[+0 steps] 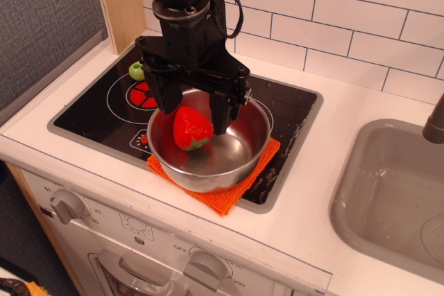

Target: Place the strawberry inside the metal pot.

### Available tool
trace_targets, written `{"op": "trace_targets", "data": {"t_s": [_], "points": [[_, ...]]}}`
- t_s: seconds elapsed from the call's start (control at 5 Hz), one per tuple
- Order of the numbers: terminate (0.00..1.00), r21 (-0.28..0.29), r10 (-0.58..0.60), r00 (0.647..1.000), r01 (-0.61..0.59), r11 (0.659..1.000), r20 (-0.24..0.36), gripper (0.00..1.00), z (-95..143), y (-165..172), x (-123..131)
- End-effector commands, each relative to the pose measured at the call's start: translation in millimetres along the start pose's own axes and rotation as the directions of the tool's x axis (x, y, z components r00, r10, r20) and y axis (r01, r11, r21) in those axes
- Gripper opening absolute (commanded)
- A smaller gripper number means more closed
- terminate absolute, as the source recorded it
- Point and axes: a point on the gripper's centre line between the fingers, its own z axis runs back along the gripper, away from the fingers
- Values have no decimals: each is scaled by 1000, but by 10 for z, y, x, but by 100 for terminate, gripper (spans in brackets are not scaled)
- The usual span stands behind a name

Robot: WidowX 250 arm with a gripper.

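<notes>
The strawberry (191,128) is red and glossy, with a bit of its green cap showing at its lower edge. It lies inside the metal pot (239,150), against the pot's left inner wall. The pot stands on an orange cloth (232,199) on the black stove top (97,112). My black gripper (194,111) hangs over the pot's left half with its fingers (220,117) spread on either side of the strawberry. The jaws are open and no longer grip the fruit.
A green object (136,71) lies on the stove's far left, partly hidden behind the gripper. A grey sink basin (395,192) with a dark faucet (435,124) is at the right. The white tile wall is behind, and the oven knobs (66,204) are along the front.
</notes>
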Motion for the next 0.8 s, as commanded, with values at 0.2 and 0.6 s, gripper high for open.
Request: {"op": "trace_targets", "data": {"t_s": [0.2, 0.6], "points": [[0, 5, -1, 998, 1, 1000, 55, 100, 159, 43, 79], [100, 5, -1, 998, 1, 1000, 55, 100, 159, 43, 79]]}}
